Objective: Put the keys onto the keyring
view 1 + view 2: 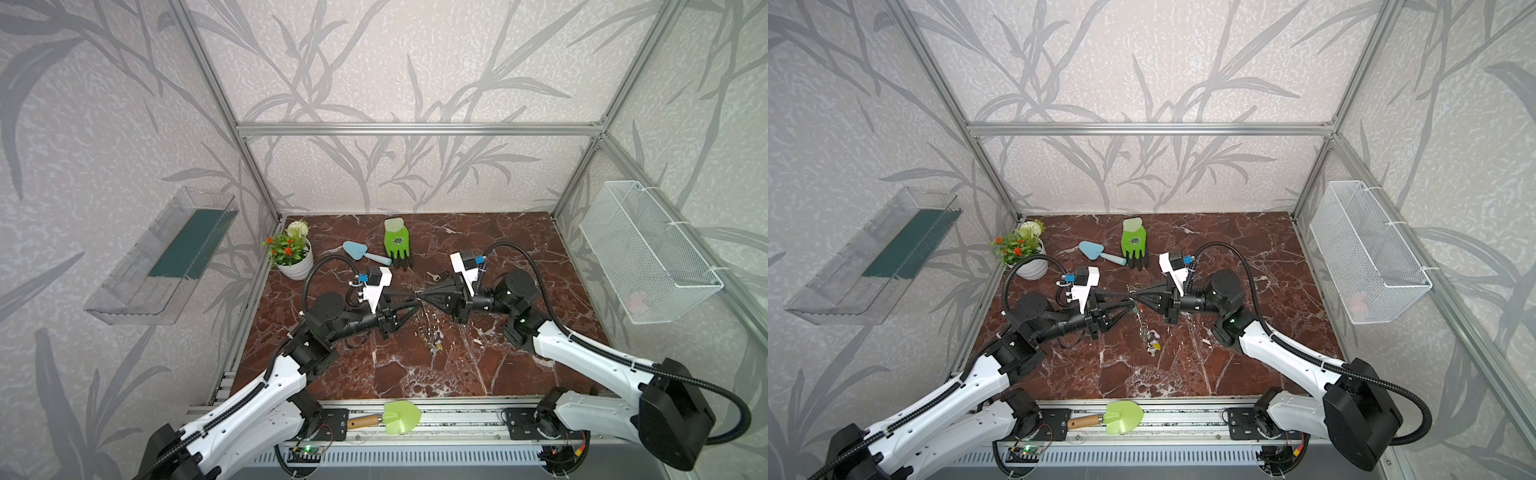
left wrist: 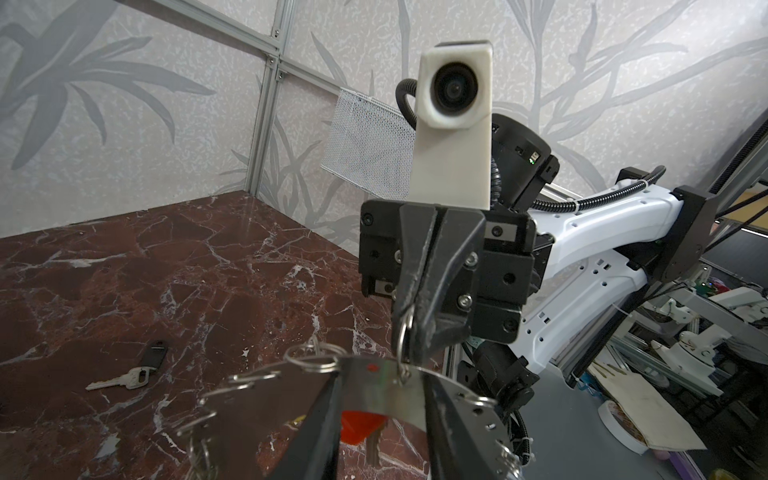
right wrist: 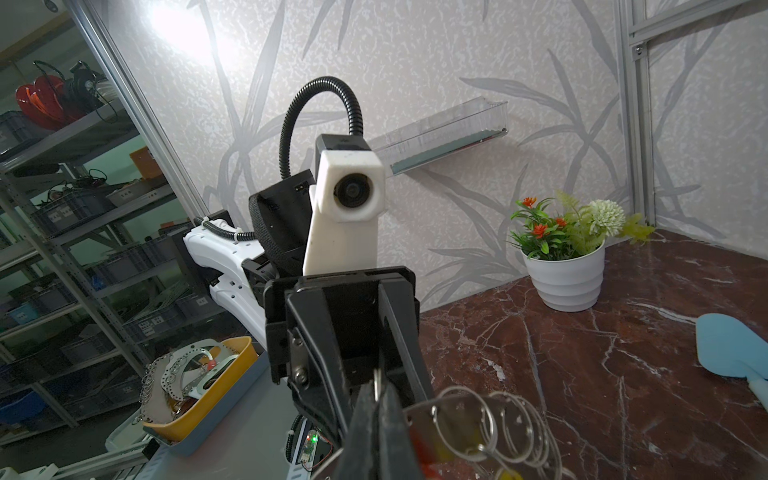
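Glossy red-brown marble table (image 1: pixel 415 374), hard and flat, veined in white.

Above its middle, tip to tip, two black tapered tools. The left gripper (image 1: pixel 415 303): smooth plastic fingers (image 2: pixel 320 419) standing somewhat apart, one on each side of a stretch of the rim of the keyring (image 2: pixel 374 384); cannot tell whether touching it. The right gripper (image 1: pixel 419 296): closed fully, pinching one thin wire split ring (image 2: pixel 402 340) by its top.

Keyring: flat grey metal plate with a dull shine, curved rim pierced by a row of small holes. Hangs by that pinched split ring, clear of the table, between the two grippers. Carries more of these wire rings along the rim, some tilted, some upright.

Of the keys (image 1: pixel 432 336), a small glinting bunch under the keyring, with a red tag (image 2: pixel 357 428) and a yellow tag (image 1: pixel 436 346), both plastic. Farther back, a loose key (image 2: pixel 120 379), silver, with an oblong black tag (image 2: pixel 153 355), flat on the table, well apart from the keyring.
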`<action>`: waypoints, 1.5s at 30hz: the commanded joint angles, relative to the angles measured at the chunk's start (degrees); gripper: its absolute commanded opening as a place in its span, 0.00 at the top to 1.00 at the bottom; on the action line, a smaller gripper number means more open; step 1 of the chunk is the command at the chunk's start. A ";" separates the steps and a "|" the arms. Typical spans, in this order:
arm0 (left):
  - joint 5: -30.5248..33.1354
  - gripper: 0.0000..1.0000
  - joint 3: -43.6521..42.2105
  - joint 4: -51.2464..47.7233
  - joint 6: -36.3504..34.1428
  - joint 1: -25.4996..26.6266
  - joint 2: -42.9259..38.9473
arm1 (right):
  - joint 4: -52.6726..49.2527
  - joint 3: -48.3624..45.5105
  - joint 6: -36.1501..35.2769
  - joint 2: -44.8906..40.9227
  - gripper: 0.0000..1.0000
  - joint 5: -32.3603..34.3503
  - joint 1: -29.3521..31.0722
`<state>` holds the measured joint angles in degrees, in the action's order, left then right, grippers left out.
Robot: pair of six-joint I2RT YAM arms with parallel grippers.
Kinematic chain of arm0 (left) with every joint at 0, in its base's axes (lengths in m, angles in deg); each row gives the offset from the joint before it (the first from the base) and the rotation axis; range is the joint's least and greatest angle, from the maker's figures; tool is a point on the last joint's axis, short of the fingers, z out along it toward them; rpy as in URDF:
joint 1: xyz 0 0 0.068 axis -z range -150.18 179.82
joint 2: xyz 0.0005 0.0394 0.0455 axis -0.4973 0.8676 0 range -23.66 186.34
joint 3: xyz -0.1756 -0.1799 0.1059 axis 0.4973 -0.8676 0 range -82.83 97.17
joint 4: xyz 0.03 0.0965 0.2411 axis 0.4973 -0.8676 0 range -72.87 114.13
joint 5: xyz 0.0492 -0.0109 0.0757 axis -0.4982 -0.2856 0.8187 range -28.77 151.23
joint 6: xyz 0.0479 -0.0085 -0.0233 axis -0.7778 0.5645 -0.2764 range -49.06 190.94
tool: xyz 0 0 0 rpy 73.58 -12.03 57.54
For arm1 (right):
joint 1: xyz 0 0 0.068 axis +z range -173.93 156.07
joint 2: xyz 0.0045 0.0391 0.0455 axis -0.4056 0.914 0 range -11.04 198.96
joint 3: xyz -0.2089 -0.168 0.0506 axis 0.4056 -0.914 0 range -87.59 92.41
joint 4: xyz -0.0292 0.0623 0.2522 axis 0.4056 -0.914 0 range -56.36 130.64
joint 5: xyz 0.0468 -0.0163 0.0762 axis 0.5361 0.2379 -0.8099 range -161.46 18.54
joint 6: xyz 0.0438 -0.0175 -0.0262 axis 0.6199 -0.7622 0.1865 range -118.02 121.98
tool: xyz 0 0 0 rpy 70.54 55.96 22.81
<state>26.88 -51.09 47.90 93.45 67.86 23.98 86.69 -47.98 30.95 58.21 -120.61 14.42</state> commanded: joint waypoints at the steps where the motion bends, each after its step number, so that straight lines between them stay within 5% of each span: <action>1: 3.06 0.70 -0.70 3.93 -0.21 0.19 -2.22 | 4.20 0.37 0.43 0.05 1.00 -0.97 -0.17; 17: 1.17 0.76 1.12 2.36 -0.27 0.39 -0.06 | 4.80 0.46 1.09 0.05 1.00 -1.63 -0.20; 30: 4.07 0.99 1.33 3.95 3.25 0.64 0.58 | 5.95 0.35 1.92 1.31 1.00 -2.45 -0.11; 38: 6.25 1.00 1.57 3.53 5.60 1.19 0.92 | 6.13 0.59 2.14 1.76 1.00 -2.82 -0.10; 45: 7.98 1.00 2.29 -3.35 1.23 1.31 -1.75 | 3.53 0.75 0.47 0.36 0.86 -2.64 -0.17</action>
<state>32.32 -50.71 46.70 96.86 68.91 24.03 88.63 -47.98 31.96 59.98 -121.48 13.85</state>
